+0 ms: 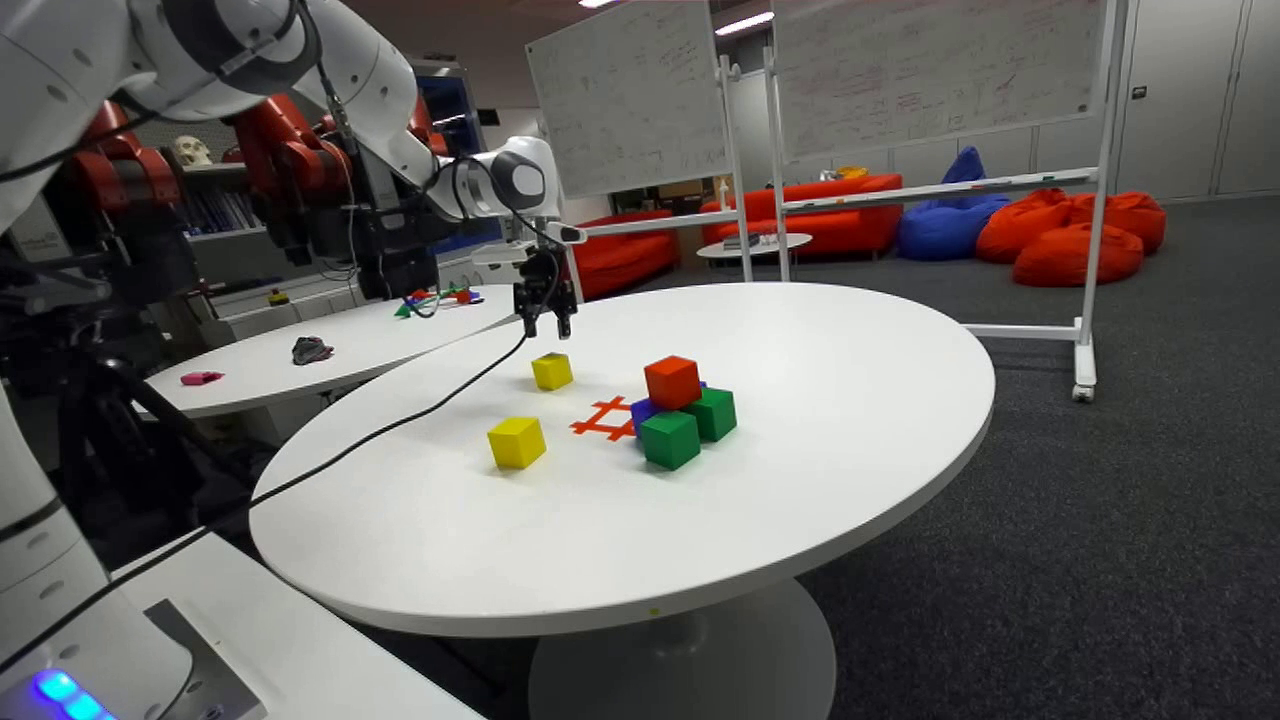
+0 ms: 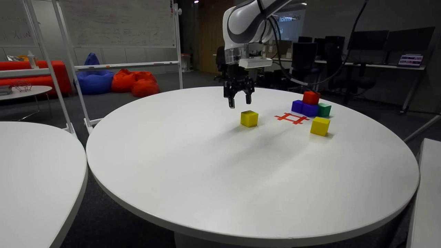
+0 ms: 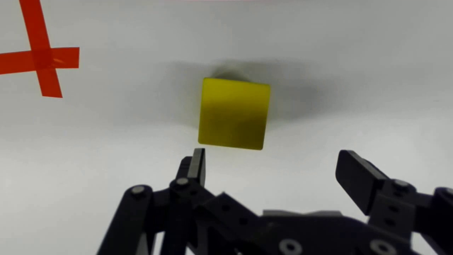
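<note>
Roughly partway along, judging by layout: the pile just beside the red tape frame looked built, five cubes gathered, one of them riding on top. Left out of it, near the tape frame: the yellow cube nearest the gripper and the other yellow cube, both standing loose, neither held yet.

Counts, big to small. White round table, under the tape frame: one. Gripper: one; it hung near the tape frame, higher than the nearest yellow cube and not touching it, jaws spread wide, nothing between them. Tape frame: one, flat on the table. Cubes: seven showed, about equal in size. Yellow: two, off different parts of the tape frame; the nearest one lay right of the tape in the wrist view. Beside the tape frame, in the pile: two green cubes, two blue cubes, one red cube on top. Whether pile touched tape: couldn't tell.
</note>
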{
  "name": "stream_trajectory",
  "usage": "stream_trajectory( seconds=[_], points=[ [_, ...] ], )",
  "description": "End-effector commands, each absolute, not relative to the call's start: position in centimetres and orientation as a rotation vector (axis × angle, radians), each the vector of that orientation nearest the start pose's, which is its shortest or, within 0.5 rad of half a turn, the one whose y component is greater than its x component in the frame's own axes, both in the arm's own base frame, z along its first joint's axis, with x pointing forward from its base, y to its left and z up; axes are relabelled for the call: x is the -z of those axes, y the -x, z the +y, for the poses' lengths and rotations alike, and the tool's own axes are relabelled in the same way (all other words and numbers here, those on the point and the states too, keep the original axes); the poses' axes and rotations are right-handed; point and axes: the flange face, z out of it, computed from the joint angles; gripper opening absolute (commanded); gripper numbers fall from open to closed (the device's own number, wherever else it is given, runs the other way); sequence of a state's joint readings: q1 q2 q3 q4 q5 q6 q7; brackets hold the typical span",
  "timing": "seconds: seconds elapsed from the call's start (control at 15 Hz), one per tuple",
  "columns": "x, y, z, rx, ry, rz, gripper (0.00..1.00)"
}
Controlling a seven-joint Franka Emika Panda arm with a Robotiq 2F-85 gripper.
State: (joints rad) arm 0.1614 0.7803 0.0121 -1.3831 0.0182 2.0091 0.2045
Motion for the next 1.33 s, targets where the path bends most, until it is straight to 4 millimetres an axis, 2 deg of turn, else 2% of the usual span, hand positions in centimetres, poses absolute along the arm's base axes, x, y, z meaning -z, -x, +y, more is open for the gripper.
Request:
stream_trajectory(
  seconds=[0.0, 0.27, 0.4, 0.47, 0.87, 0.93, 1.27],
  points=[
    [-26.2, -67.3, 12.5, -0.180, 3.162, 0.041, 1.00],
    [-28.3, -65.3, 12.5, -0.152, 3.169, 0.018, 1.00],
    [-28.6, -64.8, 12.2, -0.172, 3.176, -0.008, 1.00],
    [-27.9, -66.6, 12.8, -0.187, 3.157, 0.020, 1.00],
    [-27.3, -66.6, 12.9, -0.208, 3.170, -0.011, 1.00],
    [-27.3, -66.6, 12.9, -0.213, 3.159, -0.013, 0.80],
    [-27.7, -66.7, 11.3, -0.203, 3.136, 0.052, 0.44]
  ],
)
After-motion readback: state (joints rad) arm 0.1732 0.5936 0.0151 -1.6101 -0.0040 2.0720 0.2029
